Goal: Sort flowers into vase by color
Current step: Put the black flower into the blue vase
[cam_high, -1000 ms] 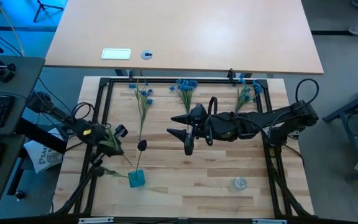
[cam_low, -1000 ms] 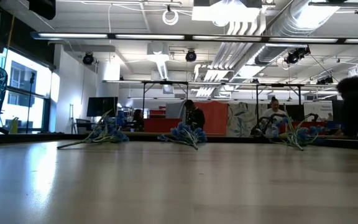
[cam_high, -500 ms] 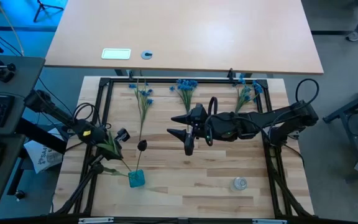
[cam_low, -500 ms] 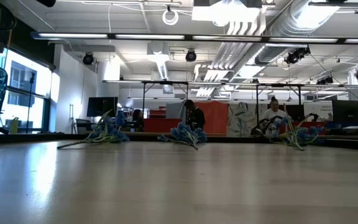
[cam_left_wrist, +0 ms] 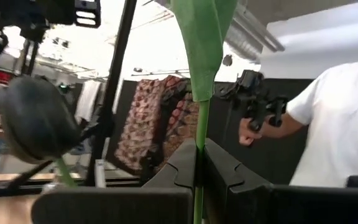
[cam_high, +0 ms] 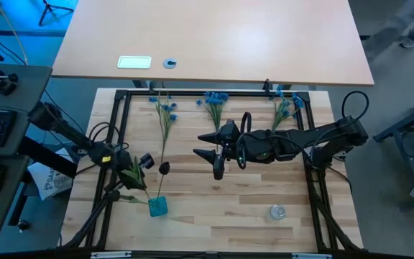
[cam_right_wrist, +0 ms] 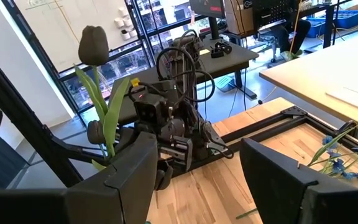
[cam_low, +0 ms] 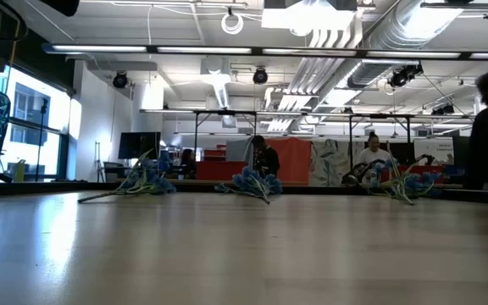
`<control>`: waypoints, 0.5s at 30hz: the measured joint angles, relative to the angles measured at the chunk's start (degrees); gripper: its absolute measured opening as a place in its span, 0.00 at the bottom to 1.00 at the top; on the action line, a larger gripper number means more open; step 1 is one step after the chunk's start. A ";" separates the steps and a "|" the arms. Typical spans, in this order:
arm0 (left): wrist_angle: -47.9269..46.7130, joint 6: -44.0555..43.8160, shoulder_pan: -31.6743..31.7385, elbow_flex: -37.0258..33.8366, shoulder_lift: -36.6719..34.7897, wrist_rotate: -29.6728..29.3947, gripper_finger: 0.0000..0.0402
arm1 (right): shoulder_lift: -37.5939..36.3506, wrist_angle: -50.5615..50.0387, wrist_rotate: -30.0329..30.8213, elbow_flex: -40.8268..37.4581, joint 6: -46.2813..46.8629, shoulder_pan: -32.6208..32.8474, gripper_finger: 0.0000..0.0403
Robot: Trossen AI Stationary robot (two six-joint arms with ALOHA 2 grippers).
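The left gripper [cam_high: 136,167] is clamped on a leafy green stem with a dark bud [cam_left_wrist: 199,93] — held upright, presumably to drop into the small teal glass vase [cam_high: 157,208] just beside it. The right gripper [cam_high: 213,154] waits mid-table, jaws wide and empty.

No legible text, apparently.

Three bright blue blossom sprigs [cam_high: 165,115] [cam_high: 215,103] [cam_high: 284,108] are lying flat; two dark-budded leafy stems [cam_high: 163,173] [cam_high: 133,171], one teal glass vase [cam_high: 158,207], and one clear round glass [cam_high: 277,212] are showing.

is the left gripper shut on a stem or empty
Shut on a stem. In the left wrist view the left gripper has its fingers pressed together around a green stem running up to a leaf.
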 joint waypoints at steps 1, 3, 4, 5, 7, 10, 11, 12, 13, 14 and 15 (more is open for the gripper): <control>0.01 -0.46 -0.23 0.00 0.32 0.04 0.00 | -0.02 0.00 0.00 0.00 0.00 0.00 0.56; -0.24 -0.33 -0.59 0.00 1.19 0.00 0.00 | -0.02 0.00 -0.02 0.00 0.00 0.00 0.56; -0.24 0.16 -0.72 0.00 1.75 -0.33 0.00 | -0.02 0.00 0.00 0.00 0.00 0.00 0.56; -0.22 0.62 -0.82 0.00 2.31 -1.11 0.00 | -0.02 0.00 0.00 0.00 0.00 0.00 0.56; -0.26 0.98 -0.82 0.00 3.40 -2.94 0.00 | -0.02 0.00 0.00 0.00 0.00 0.00 0.56; -0.25 1.00 -0.77 0.00 4.98 -4.70 0.00 | -0.02 -0.01 -0.01 0.00 0.00 0.00 0.56; -0.30 1.00 -0.77 0.00 5.42 -4.69 0.00 | -0.02 -0.01 0.00 0.00 0.00 0.00 0.56; -0.29 0.97 -0.77 0.00 5.74 -4.64 0.00 | -0.02 -0.02 0.00 0.00 0.00 0.00 0.56; -0.27 0.62 -0.77 0.00 5.96 -4.64 0.00 | -0.04 -0.02 -0.02 0.00 0.00 0.00 0.56; -0.24 0.15 -0.77 0.00 6.16 -4.62 0.00 | -0.04 -0.02 0.00 0.00 0.00 0.00 0.56; -0.26 -0.68 -0.77 0.00 6.22 -4.62 0.00 | -0.04 -0.02 0.00 0.00 0.00 0.00 0.56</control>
